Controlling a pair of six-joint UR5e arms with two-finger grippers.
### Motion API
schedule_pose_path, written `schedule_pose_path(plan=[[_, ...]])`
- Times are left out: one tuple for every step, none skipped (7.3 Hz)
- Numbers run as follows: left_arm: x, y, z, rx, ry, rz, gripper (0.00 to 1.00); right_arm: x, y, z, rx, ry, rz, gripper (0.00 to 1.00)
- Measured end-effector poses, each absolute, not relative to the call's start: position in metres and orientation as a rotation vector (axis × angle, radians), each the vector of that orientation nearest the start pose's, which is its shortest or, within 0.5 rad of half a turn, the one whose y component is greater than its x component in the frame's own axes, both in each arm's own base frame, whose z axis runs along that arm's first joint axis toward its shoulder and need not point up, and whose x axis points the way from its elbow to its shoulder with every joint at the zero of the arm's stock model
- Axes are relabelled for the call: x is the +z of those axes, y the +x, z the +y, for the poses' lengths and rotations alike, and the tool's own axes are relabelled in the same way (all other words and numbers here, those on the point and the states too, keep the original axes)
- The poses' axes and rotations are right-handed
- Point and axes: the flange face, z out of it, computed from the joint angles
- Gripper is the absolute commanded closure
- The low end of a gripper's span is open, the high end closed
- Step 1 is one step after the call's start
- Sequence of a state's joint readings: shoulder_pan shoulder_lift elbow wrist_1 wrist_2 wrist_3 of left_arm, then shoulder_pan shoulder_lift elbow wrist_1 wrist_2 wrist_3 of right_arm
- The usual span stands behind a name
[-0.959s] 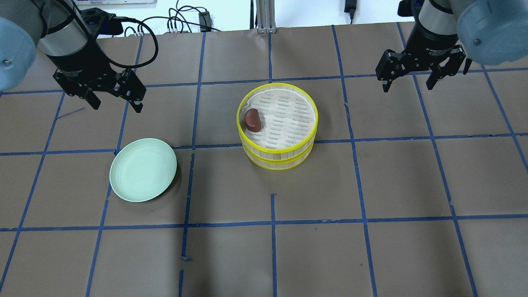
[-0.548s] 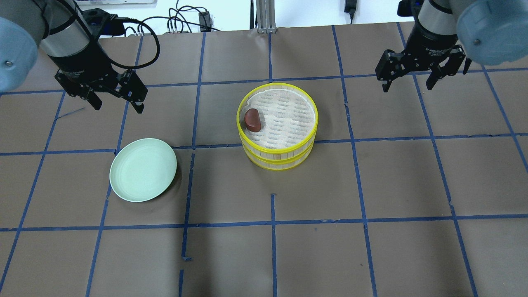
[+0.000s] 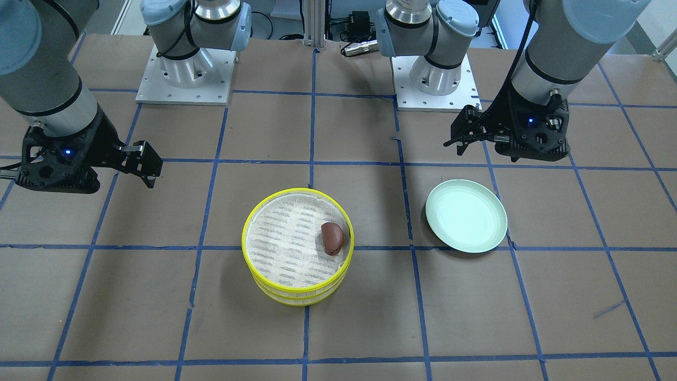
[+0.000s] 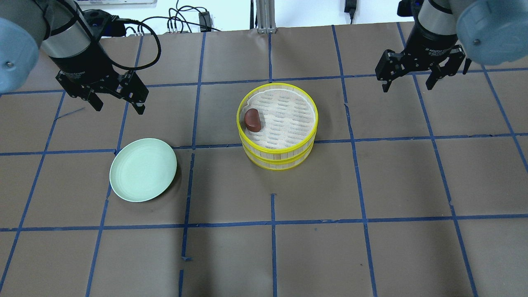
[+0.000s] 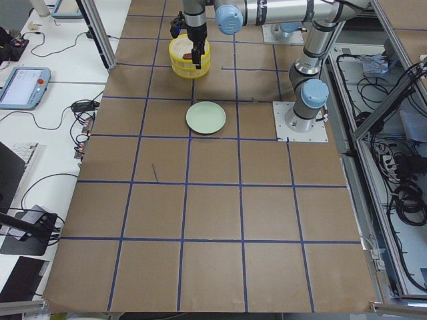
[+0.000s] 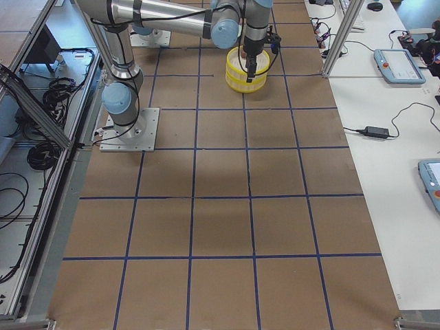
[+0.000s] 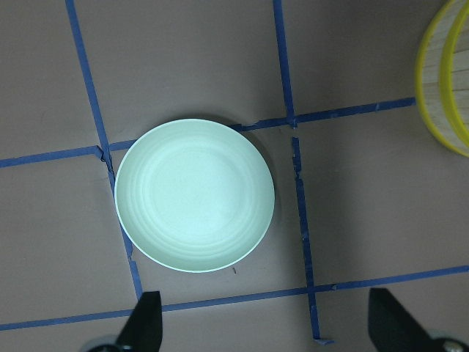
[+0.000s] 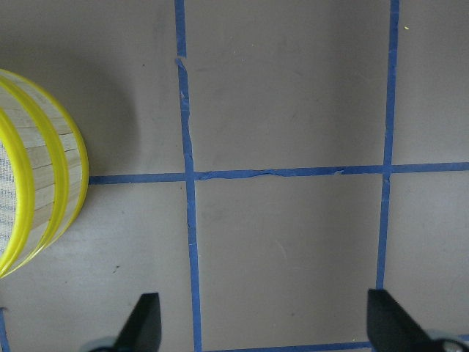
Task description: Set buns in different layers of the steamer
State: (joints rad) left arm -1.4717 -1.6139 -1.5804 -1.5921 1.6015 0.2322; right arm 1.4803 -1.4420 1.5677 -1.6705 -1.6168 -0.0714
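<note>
Two steamer layers [image 4: 275,156], one brown bun [image 4: 253,120], one plate [image 4: 143,170], left end effector [image 4: 119,107] and right end effector [image 4: 408,87] apart

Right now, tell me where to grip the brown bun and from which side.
Grip the brown bun across its narrow middle, straight down from above: the top tray's yellow rim blocks any sideways approach. It lies flat, long axis pointing roughly away from the robot, close to the rim on the robot's left, so that finger likely has little room.
</note>
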Motion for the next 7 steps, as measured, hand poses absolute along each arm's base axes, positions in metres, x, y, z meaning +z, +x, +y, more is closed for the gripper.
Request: schedule_pose_path(plan=[[0.4596,-0.0813,-0.5122,0.121,0.210,3.122,0.00,0.4329,0.0796,-0.5501,0.047,0.031,3.185,0.00],[0.4595,-0.0826,-0.5119,0.120,0.210,3.131,0.00,0.4330,0.0803,-0.5499,0.046,0.034,3.184,0.00],[0.4593,-0.0831,-0.5117,0.120,0.210,3.135,0.00,0.4328,0.0804,-0.5498,0.049,0.035,3.184,0.00],[0.4595,-0.0838,-0.5116,0.118,0.211,3.137,0.00,0.4325,0.0807,-0.5495,0.054,0.035,3.185,0.00],[0.4599,-0.0841,-0.5113,0.117,0.212,3.138,0.00,0.4326,0.0811,-0.5495,0.055,0.034,3.185,0.00],[0.4594,-0.0841,-0.5106,0.118,0.214,3.138,0.00,0.4326,0.0812,-0.5494,0.055,0.033,3.185,0.00],[0.4601,-0.0837,-0.5104,0.113,0.214,3.137,0.00,0.4324,0.0815,-0.5494,0.055,0.033,3.186,0.00]])
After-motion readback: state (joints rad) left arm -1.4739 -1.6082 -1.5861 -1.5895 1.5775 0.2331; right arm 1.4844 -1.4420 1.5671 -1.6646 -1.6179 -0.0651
